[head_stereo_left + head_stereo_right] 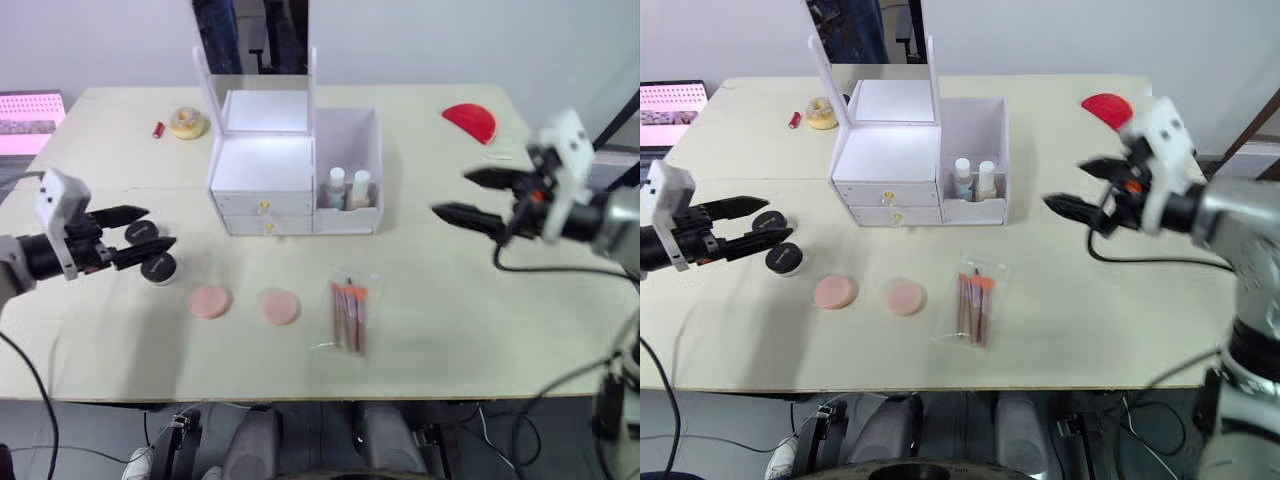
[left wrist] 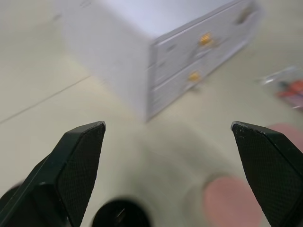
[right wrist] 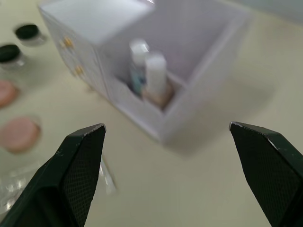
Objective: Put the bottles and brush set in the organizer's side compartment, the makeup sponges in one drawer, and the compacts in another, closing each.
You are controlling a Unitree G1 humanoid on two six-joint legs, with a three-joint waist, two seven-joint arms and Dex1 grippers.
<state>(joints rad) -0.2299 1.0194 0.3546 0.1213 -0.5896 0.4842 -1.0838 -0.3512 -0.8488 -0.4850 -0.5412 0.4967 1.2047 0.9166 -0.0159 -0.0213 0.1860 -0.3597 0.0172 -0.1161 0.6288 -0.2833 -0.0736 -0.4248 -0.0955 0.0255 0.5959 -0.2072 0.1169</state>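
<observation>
A white organizer [image 1: 290,175] with a raised mirror stands toward the back middle of the pale bench [image 1: 450,320], its two drawers [image 1: 262,215] shut, gold knobs facing forward. In the open side compartment on its right, two small bottles [image 1: 348,188] stand upright side by side. In front of the organizer, on the bench, lie two pink makeup sponges [image 1: 244,303], near each other but apart, and to their right the brush set [image 1: 348,315] in its clear sleeve, lying flat. Two black-lidded compacts [image 1: 151,250] sit at the left, close together. The left tool [image 1: 140,240] hovers right at these compacts with its black fingers spread wide and nothing between them; the left wrist view shows one compact [image 2: 120,215] low between the fingers. The right tool [image 1: 470,197] hangs above the bench to the right of the organizer, fingers likewise wide apart and empty, pointing toward the side compartment. At the back of the bench lie a red semicircular object [image 1: 470,122], a small yellowish round item [image 1: 188,123] and a tiny red thing [image 1: 158,130] beside it.
</observation>
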